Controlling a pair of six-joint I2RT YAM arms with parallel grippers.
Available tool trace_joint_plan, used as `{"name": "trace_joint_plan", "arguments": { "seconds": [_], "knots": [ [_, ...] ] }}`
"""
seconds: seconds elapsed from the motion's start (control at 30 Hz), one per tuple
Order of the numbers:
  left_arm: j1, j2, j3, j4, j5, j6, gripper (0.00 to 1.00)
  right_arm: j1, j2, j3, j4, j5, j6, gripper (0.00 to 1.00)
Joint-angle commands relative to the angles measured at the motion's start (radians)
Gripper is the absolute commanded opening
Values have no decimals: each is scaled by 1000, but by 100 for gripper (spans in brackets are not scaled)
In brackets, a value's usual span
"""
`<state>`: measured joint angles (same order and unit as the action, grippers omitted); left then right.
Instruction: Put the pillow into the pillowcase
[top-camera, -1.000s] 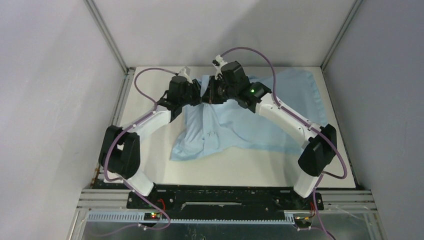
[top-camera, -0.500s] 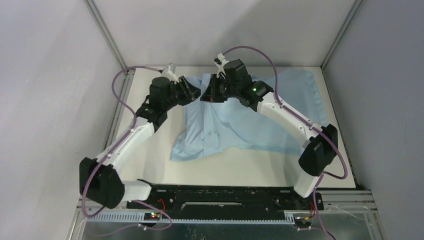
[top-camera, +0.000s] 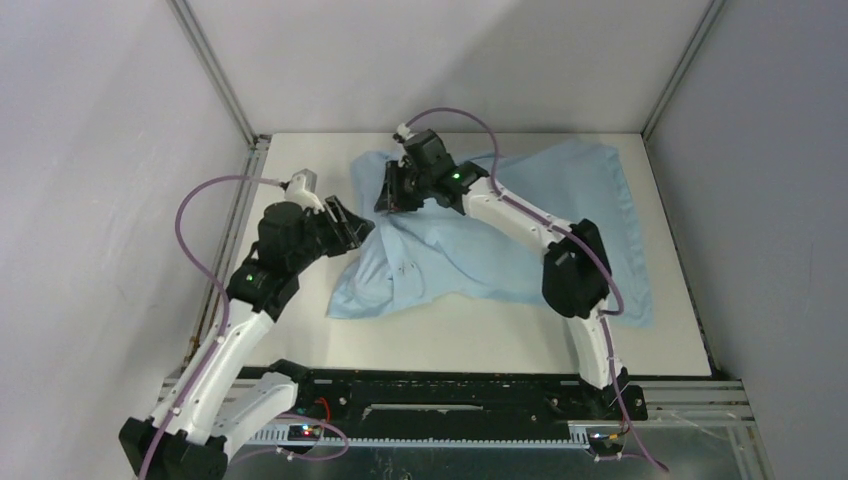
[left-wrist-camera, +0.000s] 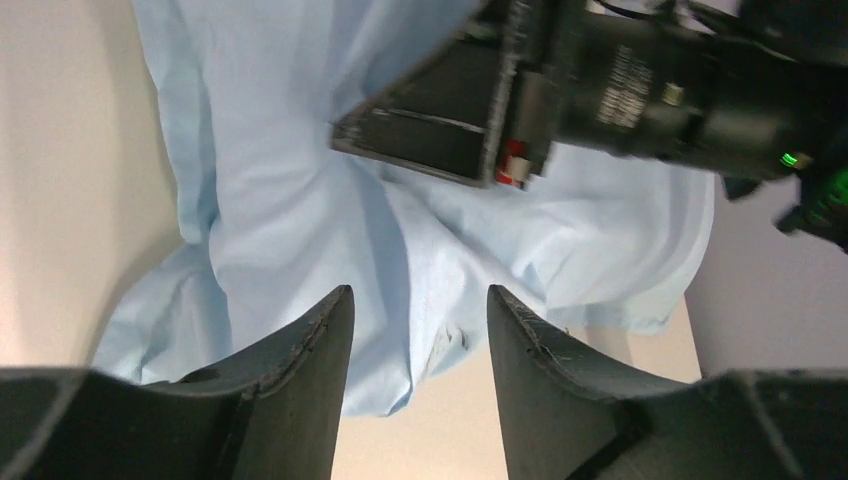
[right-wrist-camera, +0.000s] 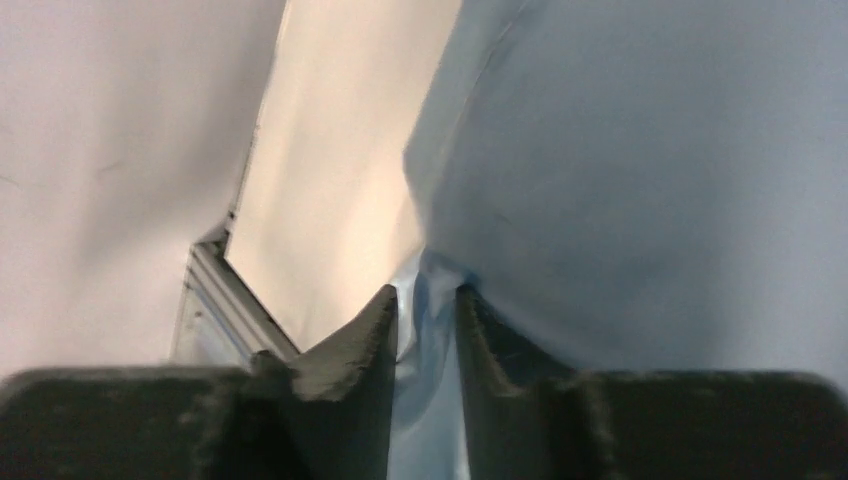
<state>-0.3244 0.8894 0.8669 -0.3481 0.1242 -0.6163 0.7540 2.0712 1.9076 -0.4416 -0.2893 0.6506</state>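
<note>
Pillowcase fold pinched between your right gripper fingers to lift its edge; left gripper hangs released, empty, beside it.

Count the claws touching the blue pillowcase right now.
1. The right claw has a fold of the pillowcase between its fingers at the cloth's far left corner. The left claw hangs open and empty above its left edge.

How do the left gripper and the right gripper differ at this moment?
The left gripper is open and holds nothing; the right gripper has a fold of the pillowcase between its narrow jaws. The left gripper hovers at the cloth's left edge; the right gripper is at its far left corner. Both have dark fingers.
</note>
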Motion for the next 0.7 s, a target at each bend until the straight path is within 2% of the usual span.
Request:
{"name": "trace_joint_plan", "arguments": {
  "seconds": [0.0, 0.13, 0.2, 0.23, 0.37, 0.5, 0.67],
  "knots": [
    [-6, -58, -59, -57, 84, 53, 56, 23, 48, 131, -29, -18, 0, 38],
    [-40, -56, -83, -31, 113, 59, 59, 21, 21, 194, -80, -2, -26, 54],
    [-74, -34, -91, 4, 120, 49, 59, 18, -14, 195, -91, 6, -37, 74],
    [-96, -18, -91, 20, 118, 44, 59, 14, -32, 193, -98, 8, -40, 81],
    [-199, 58, -62, 8, 13, 42, 58, -5, -116, 174, -127, 23, -63, 99],
    [-248, 88, -70, 5, -93, 34, 54, -26, -226, 53, -125, 70, -92, 100],
    [-254, 64, -90, -5, -119, 15, 32, -101, -396, -221, -52, 106, -106, 100]
  ]
}}
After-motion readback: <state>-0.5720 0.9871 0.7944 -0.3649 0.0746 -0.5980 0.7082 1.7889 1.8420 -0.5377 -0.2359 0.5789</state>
